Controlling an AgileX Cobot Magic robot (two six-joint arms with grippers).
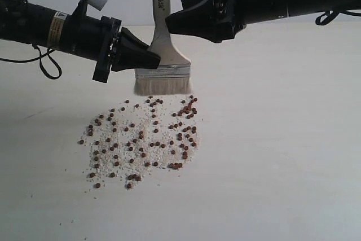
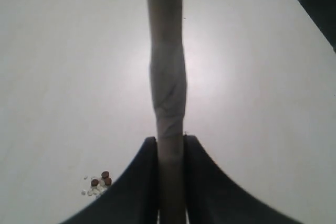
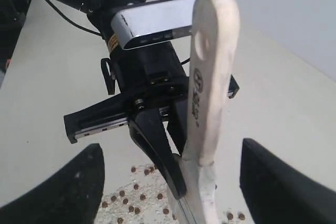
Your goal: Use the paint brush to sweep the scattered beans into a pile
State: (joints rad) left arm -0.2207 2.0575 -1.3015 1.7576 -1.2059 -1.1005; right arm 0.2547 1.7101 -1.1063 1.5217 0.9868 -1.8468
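Observation:
The paint brush stands upright, its off-white bristles hanging well above the table. My left gripper is shut on the wooden handle just above the silver ferrule. In the left wrist view the handle runs edge-on between the closed fingers of the left gripper. My right gripper is open higher up; its fingers stand wide on either side of the handle without touching it. The reddish-brown beans and whitish crumbs lie scattered below.
The white table stretches around the bean patch. A few beans and crumbs show beside the left fingers. The left arm's camera housing sits close to the handle's top end.

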